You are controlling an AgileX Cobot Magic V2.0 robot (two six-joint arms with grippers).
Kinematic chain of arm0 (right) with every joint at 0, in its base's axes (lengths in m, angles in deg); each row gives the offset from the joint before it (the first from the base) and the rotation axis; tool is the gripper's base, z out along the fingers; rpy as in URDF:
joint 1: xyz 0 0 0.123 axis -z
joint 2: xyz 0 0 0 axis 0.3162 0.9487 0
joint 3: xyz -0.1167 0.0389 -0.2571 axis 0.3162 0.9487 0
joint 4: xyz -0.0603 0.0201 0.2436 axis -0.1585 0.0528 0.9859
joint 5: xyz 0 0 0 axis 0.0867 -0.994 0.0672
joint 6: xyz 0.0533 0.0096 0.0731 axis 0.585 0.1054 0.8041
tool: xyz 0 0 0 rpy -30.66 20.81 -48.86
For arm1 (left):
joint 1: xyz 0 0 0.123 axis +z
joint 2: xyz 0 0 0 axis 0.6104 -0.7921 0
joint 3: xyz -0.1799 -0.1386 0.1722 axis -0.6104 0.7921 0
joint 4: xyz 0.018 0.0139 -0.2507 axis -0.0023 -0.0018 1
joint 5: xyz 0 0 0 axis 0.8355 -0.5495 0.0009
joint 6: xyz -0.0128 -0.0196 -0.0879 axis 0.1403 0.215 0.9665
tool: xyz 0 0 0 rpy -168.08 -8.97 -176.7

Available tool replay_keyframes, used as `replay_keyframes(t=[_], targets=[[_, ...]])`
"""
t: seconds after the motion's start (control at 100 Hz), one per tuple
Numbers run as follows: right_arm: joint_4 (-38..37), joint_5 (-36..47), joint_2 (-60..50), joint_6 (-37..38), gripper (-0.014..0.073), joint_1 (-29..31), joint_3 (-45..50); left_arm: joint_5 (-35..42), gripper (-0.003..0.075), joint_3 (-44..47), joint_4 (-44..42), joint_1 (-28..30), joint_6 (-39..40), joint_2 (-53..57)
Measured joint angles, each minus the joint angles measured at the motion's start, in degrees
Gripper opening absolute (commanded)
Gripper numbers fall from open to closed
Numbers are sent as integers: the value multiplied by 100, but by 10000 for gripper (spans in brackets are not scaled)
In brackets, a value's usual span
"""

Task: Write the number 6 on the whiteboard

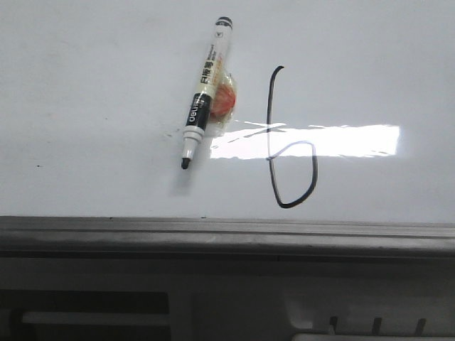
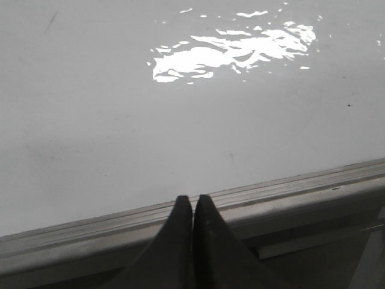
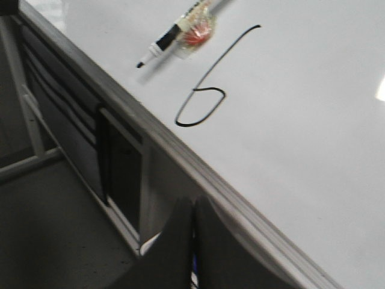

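The number 6 [image 1: 288, 142] is already drawn on the whiteboard [image 1: 85, 85]: a tall, slightly curved stem running away from the grey edge strip [image 1: 227, 231], with a closed loop at the end nearest that strip. Just beside the stem, on the robot's left of it, a marker [image 1: 204, 92] lies flat on the board, uncapped, its long axis slightly tilted from the stem's and its black tip pointing toward the edge strip; a small orange-red object [image 1: 223, 99] sits touching its barrel, what it is I cannot tell. The right gripper [image 3: 194, 208] hangs off the board, over the edge strip, its two dark fingers pressed together with nothing between them; the 6 lies ahead of it on the board, the marker beyond the 6. The left gripper [image 2: 193, 205] hovers likewise at the edge strip, fingers closed and empty, with only bare board and glare in its view. By my judgement the writing is finished and the right arm is the nearer to both 6 and marker.
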Motion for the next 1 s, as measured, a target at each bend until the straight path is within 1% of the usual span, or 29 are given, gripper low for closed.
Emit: replay_keyframes(t=[0.06,0.15,0.3,0.39,0.46,0.59,0.79,1.0], targets=[[-172,91,0,0,-54,322,101,0,-19,0,0,0,0,0],[-251,465,0,0,-54,1074,366,4,-19,0,0,0,0,0],[-212,1807,0,23,-54,2398,1044,4,-19,0,0,0,0,0],[-83,2447,0,248,-54,2955,1532,4,-19,0,0,0,0,0],[-37,2628,0,470,-54,3260,1745,4,-19,0,0,0,0,0],[0,2501,0,767,-54,3567,1745,4,-19,0,0,0,0,0],[0,1652,0,840,-55,3689,1745,4,-19,0,0,0,0,0],[-135,1592,-260,849,-55,3689,1745,4,-19,0,0,0,0,0]])
